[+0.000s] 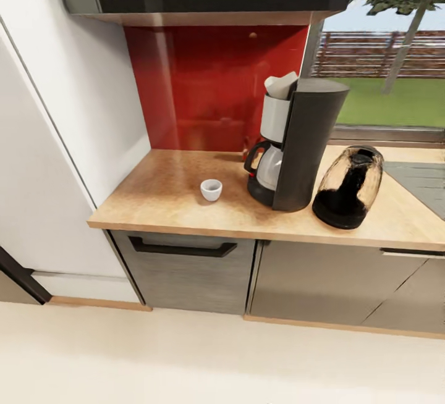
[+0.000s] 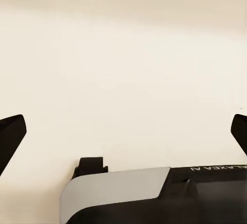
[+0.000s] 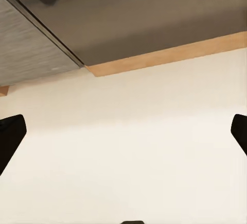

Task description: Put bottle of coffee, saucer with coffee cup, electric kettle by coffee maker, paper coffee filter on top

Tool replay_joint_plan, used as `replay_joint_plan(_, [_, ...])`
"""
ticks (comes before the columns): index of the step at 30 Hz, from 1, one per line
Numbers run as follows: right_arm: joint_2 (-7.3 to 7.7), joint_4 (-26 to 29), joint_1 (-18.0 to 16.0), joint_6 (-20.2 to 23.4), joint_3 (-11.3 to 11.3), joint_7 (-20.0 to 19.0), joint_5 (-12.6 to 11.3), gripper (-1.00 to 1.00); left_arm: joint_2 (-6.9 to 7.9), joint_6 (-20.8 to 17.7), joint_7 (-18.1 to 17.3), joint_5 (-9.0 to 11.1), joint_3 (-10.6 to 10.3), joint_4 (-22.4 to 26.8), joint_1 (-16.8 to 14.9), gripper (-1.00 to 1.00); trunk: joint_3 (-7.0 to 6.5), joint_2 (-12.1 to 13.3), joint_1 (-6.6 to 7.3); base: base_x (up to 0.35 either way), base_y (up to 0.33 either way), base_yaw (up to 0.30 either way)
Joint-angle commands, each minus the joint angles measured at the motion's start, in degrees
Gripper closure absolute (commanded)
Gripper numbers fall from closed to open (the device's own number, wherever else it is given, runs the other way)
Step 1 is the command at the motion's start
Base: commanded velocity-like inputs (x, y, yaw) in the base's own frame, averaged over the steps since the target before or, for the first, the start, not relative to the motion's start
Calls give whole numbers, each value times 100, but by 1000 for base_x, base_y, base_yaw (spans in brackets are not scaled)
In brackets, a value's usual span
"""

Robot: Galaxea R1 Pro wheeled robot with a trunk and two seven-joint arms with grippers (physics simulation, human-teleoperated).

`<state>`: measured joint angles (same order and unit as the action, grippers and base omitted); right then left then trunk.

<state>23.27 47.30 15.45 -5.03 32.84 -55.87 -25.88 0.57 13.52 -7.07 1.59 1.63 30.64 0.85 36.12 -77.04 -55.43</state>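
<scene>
Judging by the head view, the station is roughly half set up. The coffee maker (image 1: 296, 144) stands on the wooden countertop (image 1: 161, 197) in front of the red backsplash (image 1: 210, 83), and a pale folded shape at its top looks like the paper coffee filter (image 1: 281, 86), though it is too soft in the picture to be certain it sits properly. The electric kettle (image 1: 348, 186) stands just beside the coffee maker, on the side nearer the window (image 1: 383, 52). The coffee cup (image 1: 211, 189) rests directly on the bare counter, near the coffee maker's other side, with no saucer under it. Neither a saucer nor the bottle of coffee is on the visible stretch of counter, so those two items, plus seating the cup on the saucer, appear to be what is left.

The left gripper (image 2: 123, 131) has its dark fingertips (image 2: 10, 134) spread wide at the picture's edges, nothing between them, pointing at pale floor above part of the robot's own body. The right gripper (image 3: 123, 131) is likewise spread wide and empty, looking at floor and the wooden plinth (image 3: 164, 54) below the cabinet fronts (image 1: 185, 268).
</scene>
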Motion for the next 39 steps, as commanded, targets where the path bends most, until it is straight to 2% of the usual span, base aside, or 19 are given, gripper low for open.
replay_joint_plan(1, [2,-1,2,-16,-6,-12,-22,-100,-3,2,-40,19,16,7,3,-100,3,-2,0,-15,-9,-14])
replay_joint_plan(39, [2,-89,2,-33,-5,18,-22,-100,-4,2,-40,17,10,4,3,-100,-661,1482,812,-1,-1,-1])
